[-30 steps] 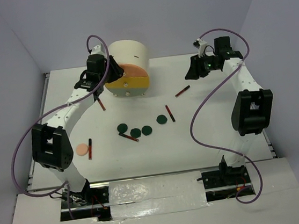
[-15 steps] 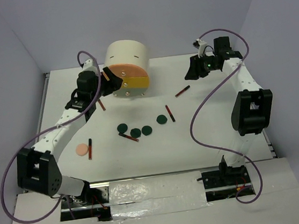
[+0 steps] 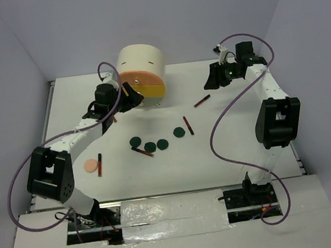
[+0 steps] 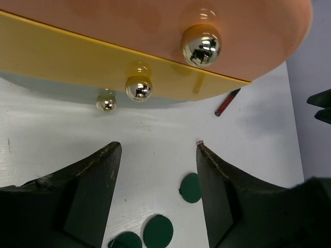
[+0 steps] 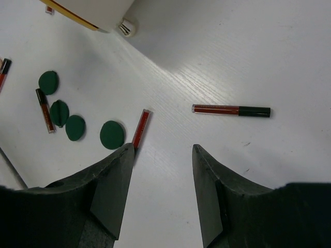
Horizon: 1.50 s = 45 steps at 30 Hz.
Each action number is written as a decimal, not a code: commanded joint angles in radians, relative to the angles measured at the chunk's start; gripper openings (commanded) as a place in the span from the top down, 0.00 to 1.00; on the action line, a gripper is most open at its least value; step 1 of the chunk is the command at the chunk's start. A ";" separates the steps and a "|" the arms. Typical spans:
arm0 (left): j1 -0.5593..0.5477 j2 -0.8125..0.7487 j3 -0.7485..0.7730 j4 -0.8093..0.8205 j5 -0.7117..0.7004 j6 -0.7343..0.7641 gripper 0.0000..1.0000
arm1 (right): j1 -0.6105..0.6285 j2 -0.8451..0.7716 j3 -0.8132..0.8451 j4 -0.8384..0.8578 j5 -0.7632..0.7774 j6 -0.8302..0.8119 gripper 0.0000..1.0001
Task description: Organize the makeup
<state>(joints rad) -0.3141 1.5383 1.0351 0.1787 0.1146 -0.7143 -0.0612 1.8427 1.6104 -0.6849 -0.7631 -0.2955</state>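
Four dark green discs lie in a row mid-table, and also show in the right wrist view. Thin dark-red sticks lie scattered: one at the right, one by the discs, one below them, one at the left. A peach puff lies beside that last stick. My left gripper is open and empty, just in front of the cabinet's drawers. My right gripper is open and empty above the far right table; a stick lies ahead of it. No palettes or pinkish square show.
The cream drum cabinet stands at the back centre. Its orange drawer knob and yellow drawer knob are close ahead of the left fingers. Grey walls close in the table at the back and both sides.
My left arm has come down and toward the front of the table. The orange and yellow drawer fronts are where they were one second ago. The right arm has barely moved.
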 commanded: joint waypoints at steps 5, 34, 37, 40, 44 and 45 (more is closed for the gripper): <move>0.007 0.107 0.137 -0.021 -0.010 0.068 0.29 | 0.009 -0.014 0.016 0.004 -0.004 0.015 0.43; 0.007 0.185 0.128 0.087 -0.033 0.075 0.70 | 0.011 -0.045 -0.018 -0.008 -0.012 0.018 0.43; 0.007 0.128 0.060 0.113 -0.017 0.073 0.72 | 0.014 -0.059 -0.036 -0.007 -0.004 0.013 0.43; 0.007 0.053 -0.015 0.128 0.002 0.070 0.71 | 0.014 -0.071 -0.061 -0.001 0.001 0.015 0.43; 0.004 -0.059 -0.125 0.134 0.020 0.069 0.71 | 0.014 -0.091 -0.096 0.012 0.004 0.022 0.43; 0.003 -0.060 -0.141 0.131 0.022 0.067 0.71 | 0.014 -0.092 -0.099 0.012 0.005 0.024 0.43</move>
<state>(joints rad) -0.3099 1.5475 0.9325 0.2653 0.0971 -0.6571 -0.0551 1.8210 1.5227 -0.6838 -0.7582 -0.2771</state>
